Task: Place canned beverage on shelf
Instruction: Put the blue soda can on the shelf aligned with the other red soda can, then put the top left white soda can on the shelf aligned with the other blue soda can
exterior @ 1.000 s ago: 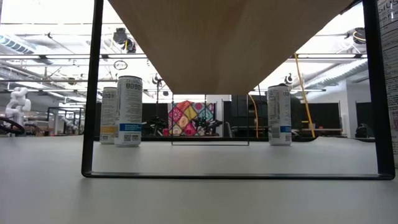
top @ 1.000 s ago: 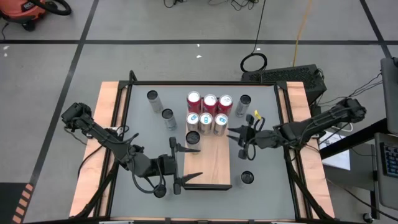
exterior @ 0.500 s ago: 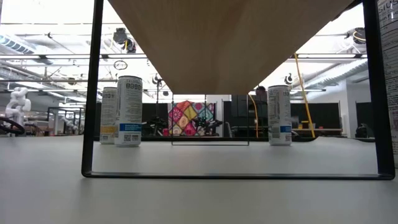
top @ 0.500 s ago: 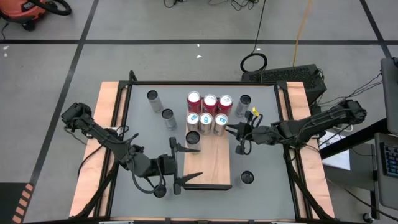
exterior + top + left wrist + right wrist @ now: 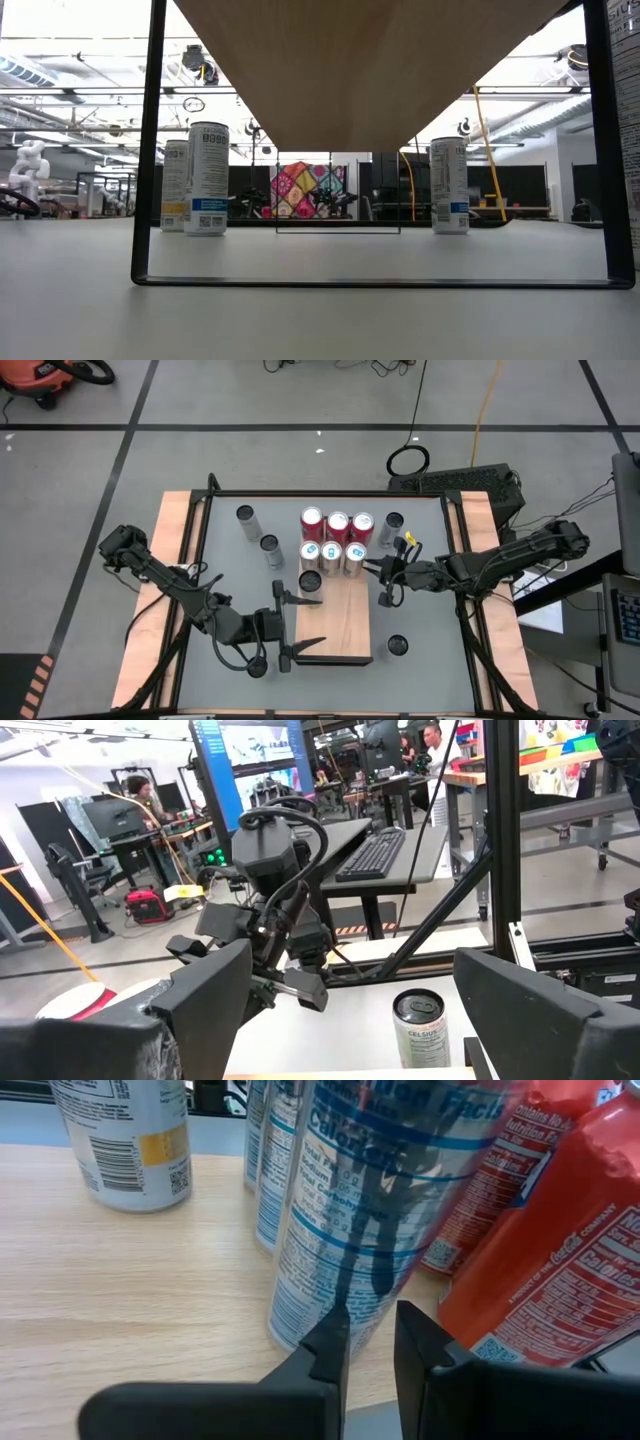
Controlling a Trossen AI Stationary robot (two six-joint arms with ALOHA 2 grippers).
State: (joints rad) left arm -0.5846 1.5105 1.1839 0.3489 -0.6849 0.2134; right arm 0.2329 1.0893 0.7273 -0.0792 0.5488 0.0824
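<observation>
The shelf is a light wood board on a dark frame in the middle of the table. On its far half stand three red cans, three blue-and-white cans and one more can. My right gripper hovers at the shelf's right edge, shut. In the right wrist view its fingertips are just in front of the lower wall of a blue-and-white can. My left gripper stands open over the shelf's near half, pointing level toward the table's right, with nothing between its fingers. My right gripper points slightly down at the lower wall of the rightmost blue-and-white can, coming from the table's right. I cannot tell whether the shut fingertips touch it. The can stands upright on the shelf.
Loose cans stand on the grey tabletop: two at the far left, one at the far right, one near the shelf's right side and one at the near left. The shelf's near half is bare wood.
</observation>
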